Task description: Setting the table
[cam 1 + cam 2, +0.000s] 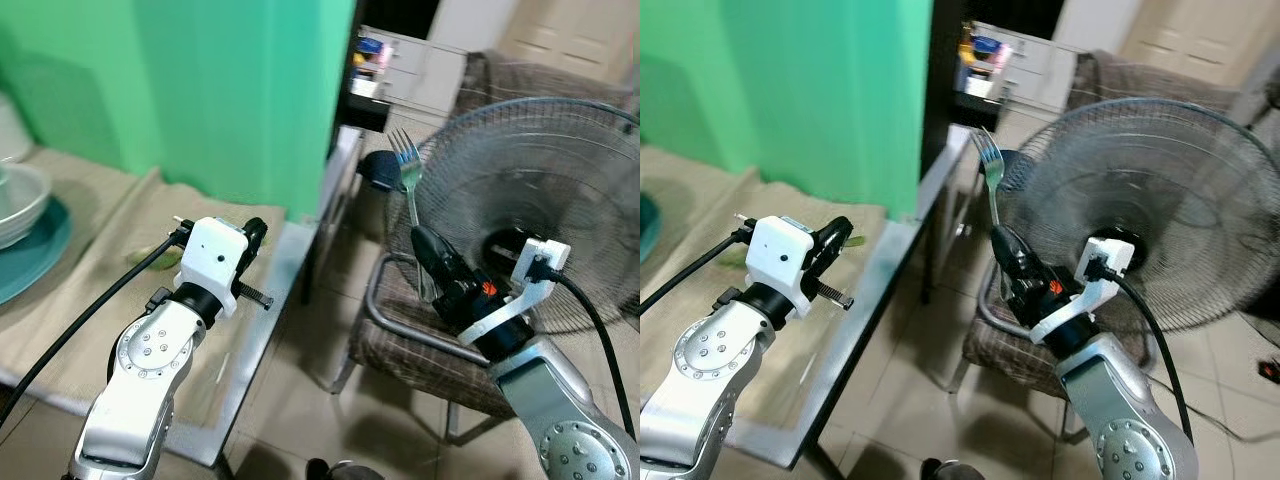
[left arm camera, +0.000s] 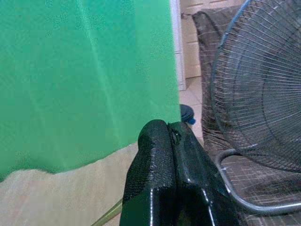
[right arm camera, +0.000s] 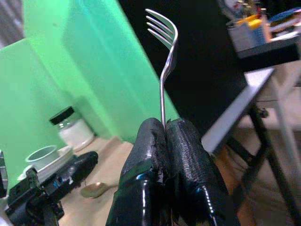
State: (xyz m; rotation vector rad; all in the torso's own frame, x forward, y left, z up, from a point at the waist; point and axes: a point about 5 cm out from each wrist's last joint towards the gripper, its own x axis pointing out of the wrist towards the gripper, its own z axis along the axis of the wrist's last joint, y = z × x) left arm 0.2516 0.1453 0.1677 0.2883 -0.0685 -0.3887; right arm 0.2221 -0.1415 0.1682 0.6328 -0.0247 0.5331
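Fork: the fork [image 1: 408, 185] stands nearly upright in the right claw [image 1: 430, 262], tines up, held around the middle of its handle. It hangs off the counter's edge, over the floor, in front of the fan [image 1: 540, 205].
Right claw: pinched tight on the fork handle, both fingers pressed together around it in the right wrist view.
Left claw: the left claw [image 1: 255, 235] is closed on nothing, fingers pressed together, hovering over the counter near its edge.
Key relation: the counter [image 1: 110, 240] lies to the left of the fork, across the metal edge. The fork's long axis is vertical, so I judge it must be carried left and tipped flat before it can be laid down. The right arm has the fork; the left arm is nearer the place setting.
Place setting: a white bowl [image 1: 20, 200] on a teal plate [image 1: 40, 250] sits at the counter's far left, well apart from the fork. A gold spoon [image 3: 95, 189] lies on the counter near the left claw.
Surface: a beige cloth covers the counter, with a green backdrop behind it.
Room: a fabric-covered chair [image 1: 420, 350] stands behind the fan on a tiled floor, beside the counter.
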